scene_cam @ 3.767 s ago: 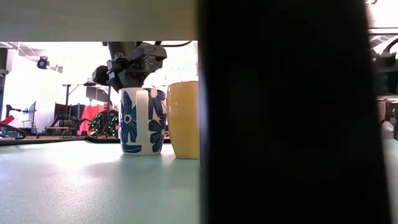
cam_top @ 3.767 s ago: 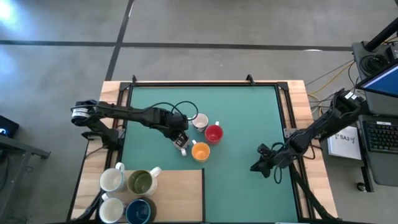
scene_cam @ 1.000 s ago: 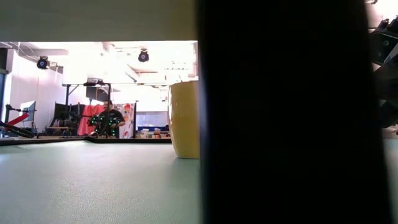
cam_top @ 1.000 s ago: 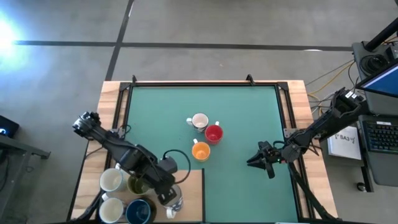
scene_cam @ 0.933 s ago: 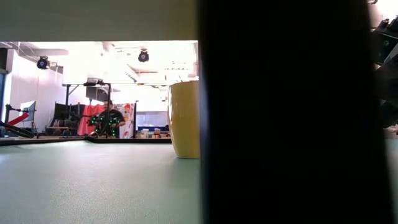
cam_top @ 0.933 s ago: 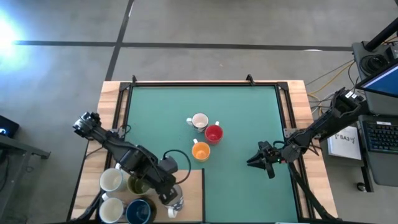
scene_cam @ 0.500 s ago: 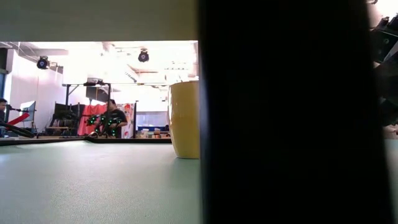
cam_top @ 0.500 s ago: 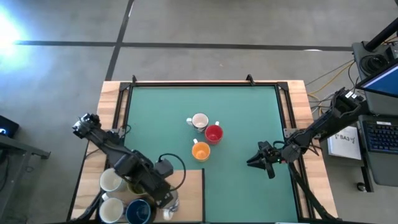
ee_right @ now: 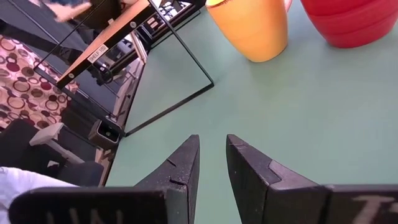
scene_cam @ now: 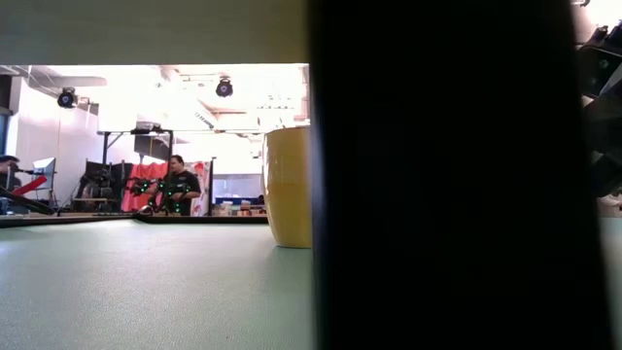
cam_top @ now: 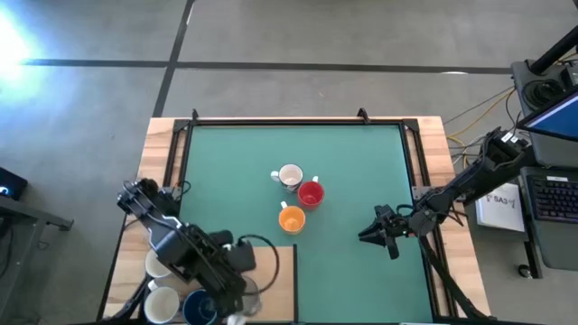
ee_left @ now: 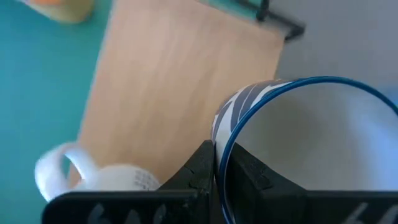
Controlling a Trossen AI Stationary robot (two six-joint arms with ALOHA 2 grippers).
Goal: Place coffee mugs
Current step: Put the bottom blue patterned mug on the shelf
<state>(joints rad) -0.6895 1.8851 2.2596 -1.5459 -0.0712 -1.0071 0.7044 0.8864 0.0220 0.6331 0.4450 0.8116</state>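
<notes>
Blue-and-white patterned mug held by its rim in the left gripper, fingers pinched tight on the wall, one inside, one outside. It hangs over the near edge of the wooden board at the surface's near-left corner. No readable writing on it.

On the board: white mug, dark blue mug, another white mug partly under the left arm. A white handle shows just beside the gripper.

Mid-surface cluster: white mug, red mug, orange mug, close together.

Right gripper rests low near the right edge of the green surface, fingers parted, holding nothing.

Open green mat lies between cluster and board. A white paper with illegible print lies beyond the right edge.
</notes>
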